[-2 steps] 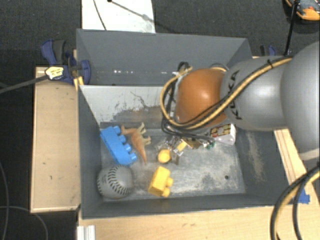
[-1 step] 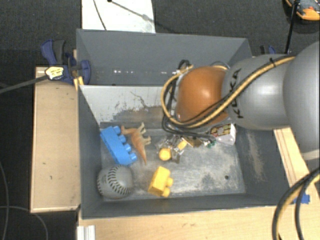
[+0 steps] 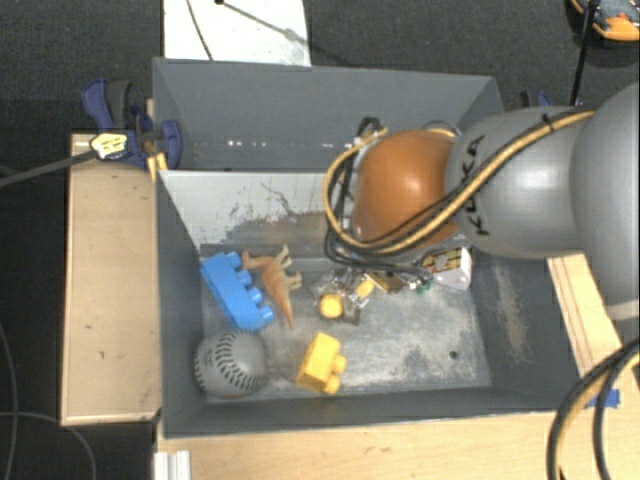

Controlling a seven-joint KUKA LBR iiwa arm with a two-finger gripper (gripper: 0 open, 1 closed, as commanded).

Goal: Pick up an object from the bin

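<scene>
"Grey metal bin (image 3: pixel 300 108), 5 loose things on its floor that I can name," says Lena. "Start from the blue studded block (image 3: pixel 237 290). What sits next to it?"

"An orange toy dinosaur (image 3: pixel 277 276), just beside the block on the side toward the view's right, and it looks to be touching it," says Tom. "Toward the front wall from the block, and close to it, lies a grey perforated ball (image 3: pixel 230 364)."

"And the gripper (image 3: pixel 345 293)?"

"Down low in the bin, to the right of the blue block and beyond the dinosaur. It is directly at a small round yellow thing (image 3: pixel 330 307) – that's the thing it is over. The two overlap in the view, so I can't say if they touch."

"Is the gripper apart or together?"

"I cannot tell – the orange cover (image 3: pixel 400 183) on the wrist and the looped yellow and black cables (image 3: pixel 470 183) hide too much."

"Is anything else near?"

"1 yellow block (image 3: pixel 322 362), further from the blue block than the dinosaur is. It lies toward the front wall and to the right, apart from the round yellow thing. A pale thing (image 3: pixel 452 266) lies far to the blue block's right, half under the silver arm (image 3: pixel 560 183). I can't make out what it is."
</scene>
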